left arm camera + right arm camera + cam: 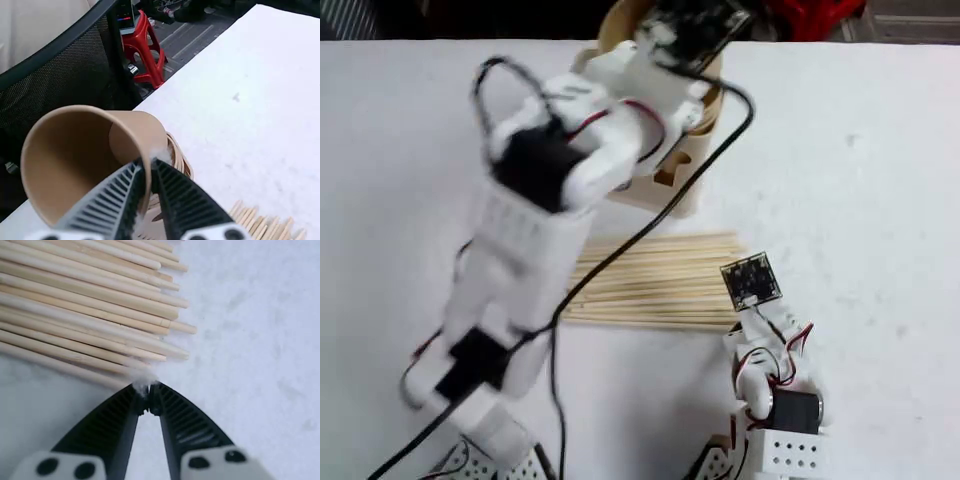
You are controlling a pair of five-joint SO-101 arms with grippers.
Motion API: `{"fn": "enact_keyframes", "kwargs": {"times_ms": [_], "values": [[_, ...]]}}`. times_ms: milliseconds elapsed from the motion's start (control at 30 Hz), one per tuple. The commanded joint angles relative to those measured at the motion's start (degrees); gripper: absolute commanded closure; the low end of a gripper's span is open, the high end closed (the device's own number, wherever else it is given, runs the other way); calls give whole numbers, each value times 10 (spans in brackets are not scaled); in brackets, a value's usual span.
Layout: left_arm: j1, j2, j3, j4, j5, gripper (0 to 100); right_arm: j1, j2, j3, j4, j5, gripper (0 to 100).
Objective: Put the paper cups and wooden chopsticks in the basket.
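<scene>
Closest, the left gripper (150,169) pinches the cup (75,150) by its wall, tilted just above the basket (181,161) below it, apparently for dropping in, while the right gripper (147,391), jaws closed, sits at the near ends of the chopsticks (90,305), likely awaiting its turn.

Shows as matt, smooth tan paper on the paper cup (75,155), pale bare wood with a fine, even grain on the wooden chopsticks (85,305), smooth beige plastic on the basket (660,197), black ribbed matt plastic on the left hand (149,164) and right hand (148,391), and white, matt, faintly rough surface on the worktop (250,340).
</scene>
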Motion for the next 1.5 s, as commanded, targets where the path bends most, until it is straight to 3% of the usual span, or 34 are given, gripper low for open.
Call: {"fn": "enact_keyframes", "kwargs": {"times_ms": [0, 300, 400, 533, 867, 1000, 1167, 1333, 1467], "values": [[3, 73, -102, 22, 5, 977, -5, -1, 5, -8, 7, 978], [2, 171, -231, 119, 2, 976, -6, -1, 5, -8, 7, 978], [3, 174, -236, 116, -17, 924, -6, -1, 5, -8, 7, 978], [0, 175, -232, 83, -22, 828, -6, -1, 5, -8, 7, 978], [-9, 220, -215, -47, -21, 828, -6, -1, 5, -8, 7, 978], [-15, 231, -227, -50, -19, 828, -6, -1, 5, -8, 7, 978], [-86, 196, -304, 35, -3, 828, 0, -1, 4, -11, 7, 977], [-220, 173, -359, 207, 89, 828, 42, -1, -30, -12, 62, 976], [-337, 179, -266, 208, 97, 828, 53, 0, -62, -24, 64, 976]]}}
